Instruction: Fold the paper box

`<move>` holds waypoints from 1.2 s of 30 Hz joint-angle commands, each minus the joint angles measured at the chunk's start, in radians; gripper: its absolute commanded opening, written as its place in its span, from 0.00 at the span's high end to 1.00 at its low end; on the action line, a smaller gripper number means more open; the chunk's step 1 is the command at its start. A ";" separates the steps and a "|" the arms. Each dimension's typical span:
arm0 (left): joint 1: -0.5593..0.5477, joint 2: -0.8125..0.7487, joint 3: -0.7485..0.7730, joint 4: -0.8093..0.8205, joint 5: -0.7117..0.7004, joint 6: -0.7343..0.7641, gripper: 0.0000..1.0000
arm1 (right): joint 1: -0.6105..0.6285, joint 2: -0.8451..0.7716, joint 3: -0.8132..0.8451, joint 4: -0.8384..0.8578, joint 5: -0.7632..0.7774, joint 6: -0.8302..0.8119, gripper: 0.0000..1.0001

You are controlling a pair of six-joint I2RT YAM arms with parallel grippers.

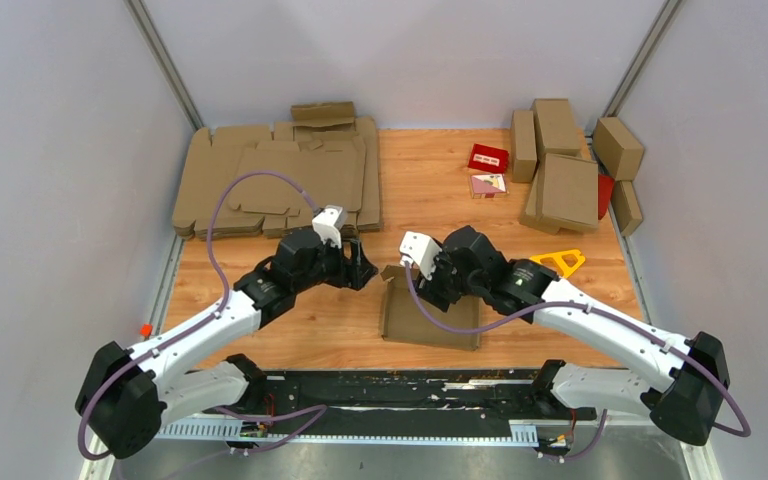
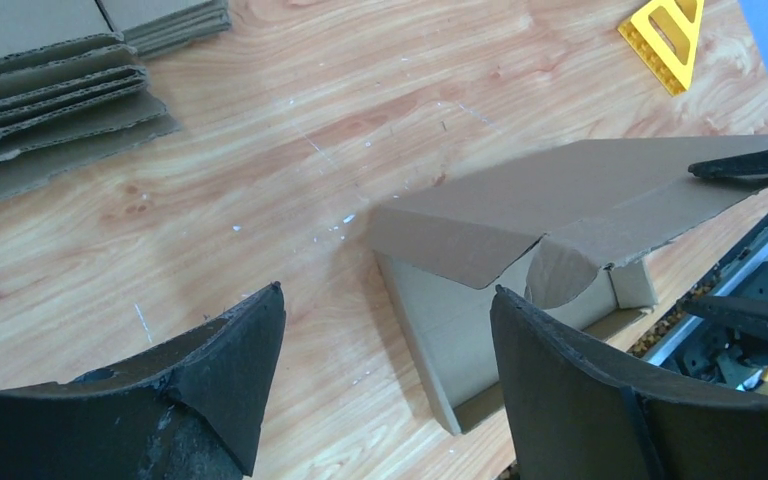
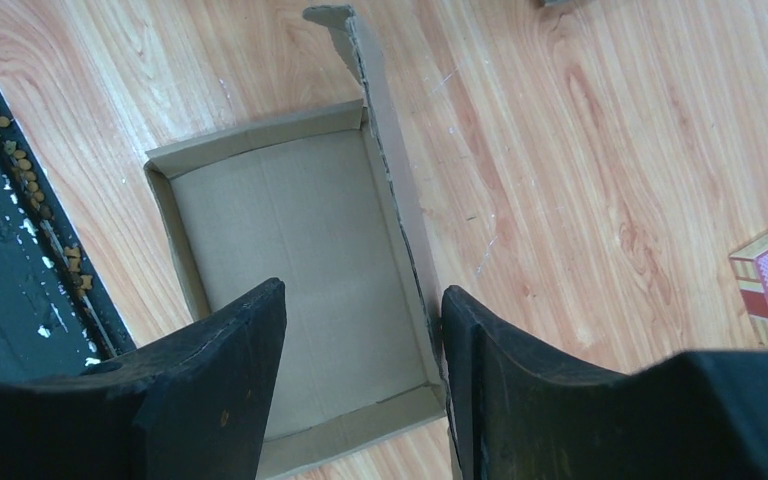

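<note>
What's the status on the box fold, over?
Left gripper open, beside box. Right gripper open, above it. Box walls up, lid raised, not shut. Right gripper sits in lid's path.

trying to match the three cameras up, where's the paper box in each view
top external: paper box sits low centre, just above the black strip.
left wrist: centre right, one flap lifted over it.
right wrist: centre, seen from above as an open tray.
shared landmark: the black strip along the near edge borders the box in every view.
</note>
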 commanded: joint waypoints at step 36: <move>-0.175 0.189 0.186 -0.088 -0.086 0.230 0.51 | 0.003 -0.080 -0.065 0.093 0.031 0.157 0.41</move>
